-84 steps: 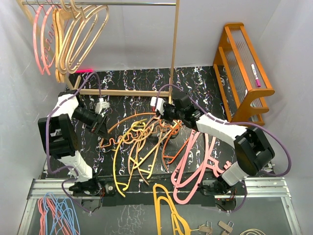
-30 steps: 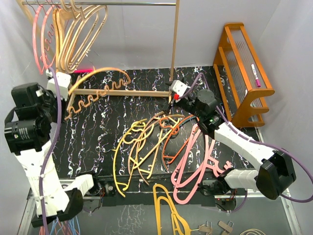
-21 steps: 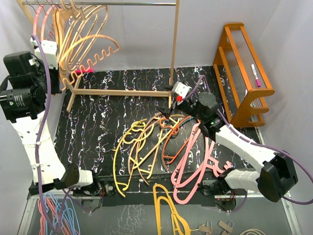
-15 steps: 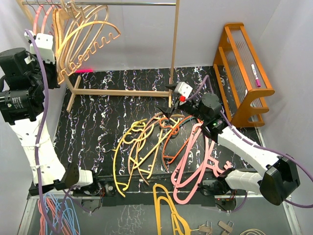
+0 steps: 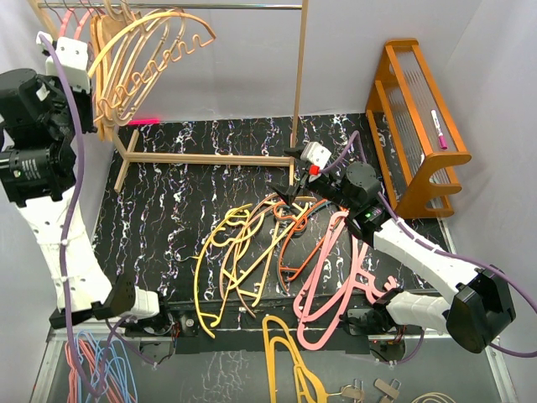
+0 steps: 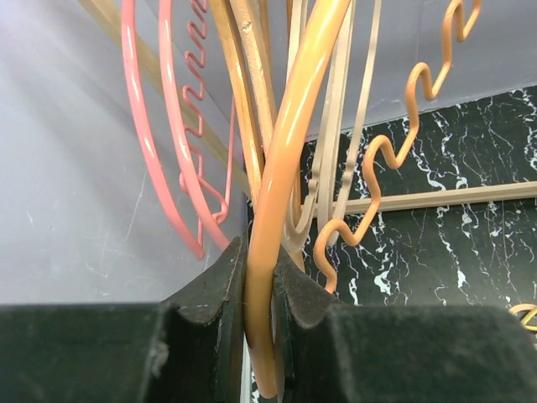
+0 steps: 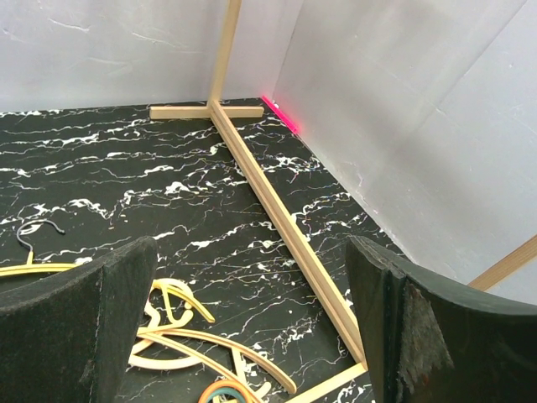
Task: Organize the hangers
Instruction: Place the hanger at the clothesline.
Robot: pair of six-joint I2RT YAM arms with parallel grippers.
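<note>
Left wrist view showed left pincer (image 6: 258, 336) clamped on orange hanger (image 6: 291, 159) up at rail (image 5: 243, 7) for hanging; right pincer (image 7: 252, 332) apart above pile (image 5: 268, 248).

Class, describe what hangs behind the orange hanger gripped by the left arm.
Behind the wavy orange hanger, clamped in the left gripper, hang pink hangers and pale tan hangers. It covers part of the tan ones, so their number is unclear.

Top camera looks down from behind; close wrist cameras share the rack base (image 5: 210, 157).
</note>
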